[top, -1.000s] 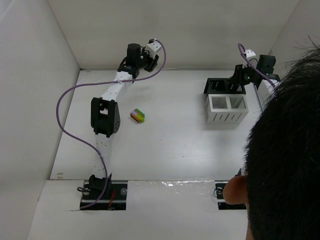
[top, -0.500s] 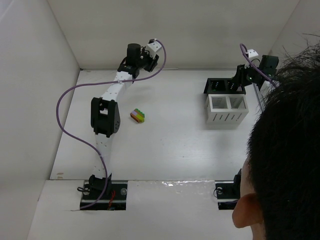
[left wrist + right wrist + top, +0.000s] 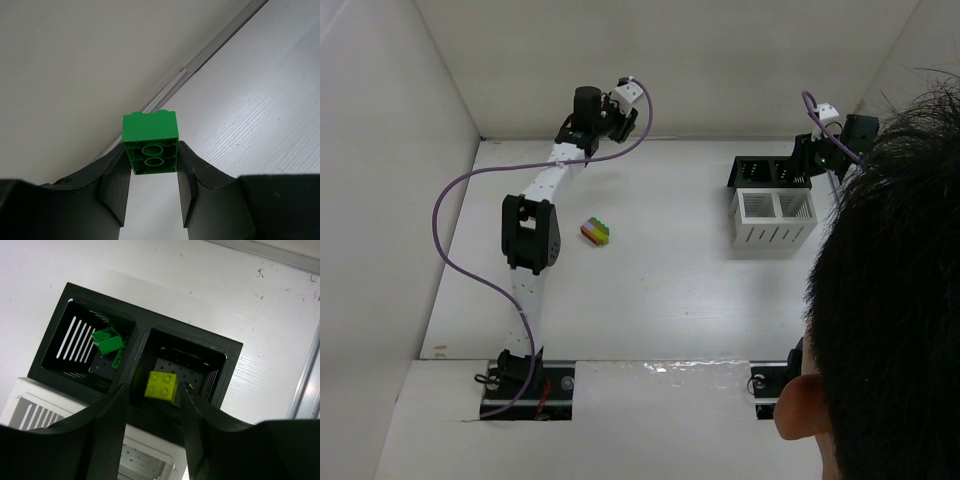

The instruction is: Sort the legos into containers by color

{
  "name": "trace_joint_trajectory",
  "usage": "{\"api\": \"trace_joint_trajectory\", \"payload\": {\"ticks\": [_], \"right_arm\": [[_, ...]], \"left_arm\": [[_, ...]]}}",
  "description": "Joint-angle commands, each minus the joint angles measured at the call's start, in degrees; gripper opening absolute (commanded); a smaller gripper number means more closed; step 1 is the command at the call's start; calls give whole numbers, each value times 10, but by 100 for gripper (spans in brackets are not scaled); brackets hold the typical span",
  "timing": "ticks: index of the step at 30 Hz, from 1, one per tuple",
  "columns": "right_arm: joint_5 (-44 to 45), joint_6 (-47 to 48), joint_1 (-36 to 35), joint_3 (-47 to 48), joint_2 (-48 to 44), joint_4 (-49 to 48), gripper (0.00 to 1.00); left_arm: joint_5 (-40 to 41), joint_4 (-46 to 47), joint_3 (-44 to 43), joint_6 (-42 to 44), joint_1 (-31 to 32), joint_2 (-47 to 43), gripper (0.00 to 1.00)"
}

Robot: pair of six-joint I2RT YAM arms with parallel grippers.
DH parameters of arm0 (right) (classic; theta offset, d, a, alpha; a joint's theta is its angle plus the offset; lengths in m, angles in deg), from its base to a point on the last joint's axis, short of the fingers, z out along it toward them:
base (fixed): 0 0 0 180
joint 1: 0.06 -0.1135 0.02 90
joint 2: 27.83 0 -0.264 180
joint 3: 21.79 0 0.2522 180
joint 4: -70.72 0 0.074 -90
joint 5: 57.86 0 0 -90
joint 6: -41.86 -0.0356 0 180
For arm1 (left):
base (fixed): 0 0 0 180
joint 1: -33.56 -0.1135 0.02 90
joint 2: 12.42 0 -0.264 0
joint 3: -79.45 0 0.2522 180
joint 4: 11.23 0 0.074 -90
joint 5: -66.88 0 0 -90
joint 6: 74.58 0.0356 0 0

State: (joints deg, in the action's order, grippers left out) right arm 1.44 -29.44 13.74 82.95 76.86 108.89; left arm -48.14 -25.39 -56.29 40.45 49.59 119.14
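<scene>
- Clamps green brick (image 3: pixel 150 131) by its sides in left gripper (image 3: pixel 151 156), up by far wall (image 3: pixel 720 70), well apart from black bin (image 3: pixel 760 172) across table (image 3: pixel 670 290).
- Risks a drop on the long carry over: only the near part is pinched between the pads (image 3: pixel 112 190), with the studded end poking past the tips.
- Risks a wrong release too: belongs in the compartment with green pieces (image 3: pixel 107 342), not the one beside it.
- Holds right gripper (image 3: pixel 154 392) over black bin with fingers (image 3: pixel 110 420) parted and lime brick (image 3: pixel 161 382) loose below them, clear of both.
- Cannot tell whether lime brick is falling or already lying on the compartment floor.
- May tip over the divider into the greens.
- May nudge black bin or white bin (image 3: pixel 30 395) on pulling away, with fingers low by the rims.
- Leaves stack (image 3: pixel 596 232) on table just beside left arm (image 3: pixel 530 235); may get swept by that elbow on the swing across.
- Calls for splitting stack by colour; may skid off instead of parting under a one-sided pull.
</scene>
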Motion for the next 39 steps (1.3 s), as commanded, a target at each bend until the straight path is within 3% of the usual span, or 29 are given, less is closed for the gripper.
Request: {"api": "trace_joint_trajectory", "payload": {"ticks": [1, 5, 13, 15, 21, 29, 32, 39], "right_arm": [[0, 6, 3, 3, -26, -15, 51], [0, 6, 3, 8, -21, -20, 61], [-19, -28, 3, 13, -41, -64, 63], [-19, -51, 3, 0, -54, -98, 63], [46, -133, -30, -14, -91, -134, 63], [97, -247, -53, -36, -147, -125, 63], [115, -272, -53, -23, -163, -111, 63], [134, -288, -53, -53, -201, -143, 65]], "left_arm": [[-8, 27, -32, 5, -1, -10, 0], [-8, 32, -32, 5, -1, -10, 0], [-39, 58, -20, 7, 6, -25, 0], [6, 58, -20, 7, 24, -38, 0], [-20, 73, -14, -103, 44, -61, 0], [-151, 93, -47, -275, 61, -41, 0], [-204, 85, -47, -303, 80, -41, 0], [-231, 153, 68, -355, 134, -83, 0]]}}
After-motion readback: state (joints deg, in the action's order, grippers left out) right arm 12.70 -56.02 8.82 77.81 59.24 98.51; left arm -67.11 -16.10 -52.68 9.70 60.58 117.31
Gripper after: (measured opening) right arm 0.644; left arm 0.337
